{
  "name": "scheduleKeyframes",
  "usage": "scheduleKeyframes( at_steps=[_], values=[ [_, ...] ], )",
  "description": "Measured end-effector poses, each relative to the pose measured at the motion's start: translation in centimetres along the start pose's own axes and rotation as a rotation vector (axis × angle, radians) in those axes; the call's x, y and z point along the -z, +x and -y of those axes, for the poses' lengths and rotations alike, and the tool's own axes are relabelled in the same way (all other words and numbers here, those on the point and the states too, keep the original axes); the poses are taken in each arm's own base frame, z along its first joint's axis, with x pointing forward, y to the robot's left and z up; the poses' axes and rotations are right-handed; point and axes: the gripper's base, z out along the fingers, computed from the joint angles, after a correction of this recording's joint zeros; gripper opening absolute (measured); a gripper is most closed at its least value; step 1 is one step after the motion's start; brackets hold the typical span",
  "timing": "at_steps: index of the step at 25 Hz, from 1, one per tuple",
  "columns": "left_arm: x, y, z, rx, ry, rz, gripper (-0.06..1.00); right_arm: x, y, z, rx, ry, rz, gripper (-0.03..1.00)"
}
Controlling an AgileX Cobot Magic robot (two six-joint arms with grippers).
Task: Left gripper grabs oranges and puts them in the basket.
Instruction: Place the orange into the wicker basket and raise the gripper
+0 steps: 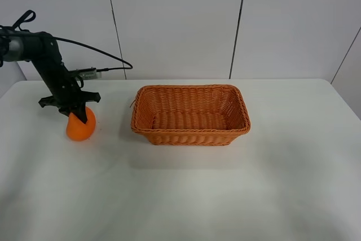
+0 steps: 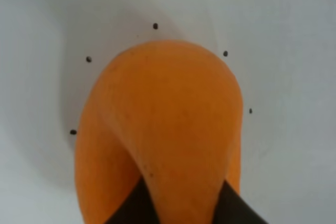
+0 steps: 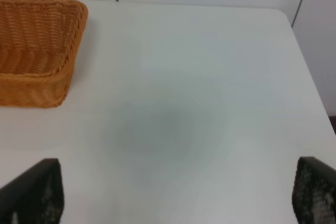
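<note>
**White table, left side: one orange under the left gripper**

White table [image 1: 197, 196], matt and plain, is carrying every item listed; pale wall panels [image 1: 175, 21] with dark upright seams are standing behind it.

Item 1, orange [image 1: 80, 129]. One fruit, bright orange and rounded, with a raised neck bulging at the top. It is sitting on the table at the left of the high view, well apart from the basket and level with the basket's front edge. In the left wrist view its skin is showing smooth and evenly coloured, and a soft shadow is ringing its base. A few small dark specks [image 2: 155, 25] are lying on the table around it.

Item 2, left gripper [image 1: 80, 118]. Black arm, sloping down from the left edge of the high view, with a black cable [image 1: 96, 55] looping away behind it. Its two fingers [image 2: 134, 211] are coming down onto the top of the orange and are pressing against either side of the neck, close together, pinching it.

Item 3, right gripper [image 3: 173, 198]. Only the two dark fingertips [image 3: 31, 192] are showing, in the right wrist view. They are standing far apart over bare table, touching nothing.

Item 4, basket [image 1: 190, 87]. Rectangular, woven, orange-brown, with flared sides and a braided rim. It is sitting near the middle of the table, to the right of the orange. The right wrist view is catching one corner of it.
</note>
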Motion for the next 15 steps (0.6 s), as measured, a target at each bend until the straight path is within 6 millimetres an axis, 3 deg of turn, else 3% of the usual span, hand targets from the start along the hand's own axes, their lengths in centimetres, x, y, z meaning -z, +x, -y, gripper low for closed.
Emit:
scheduleKeyframes(
  at_steps=[4, 12, 15],
  values=[
    [2.4, -0.1, 0.2, -0.008, -0.005, 0.031, 0.20, 0.0, 0.0, 0.0, 0.000, 0.000, 0.000, 0.69],
    [12.8, 0.8, 1.3, -0.028, -0.013, 0.243, 0.20, 0.0, 0.0, 0.0, 0.000, 0.000, 0.000, 0.69],
    [14.3, 1.1, 1.5, -0.013, -0.013, 0.253, 0.20, 0.0, 0.0, 0.0, 0.000, 0.000, 0.000, 0.69]
  ],
)
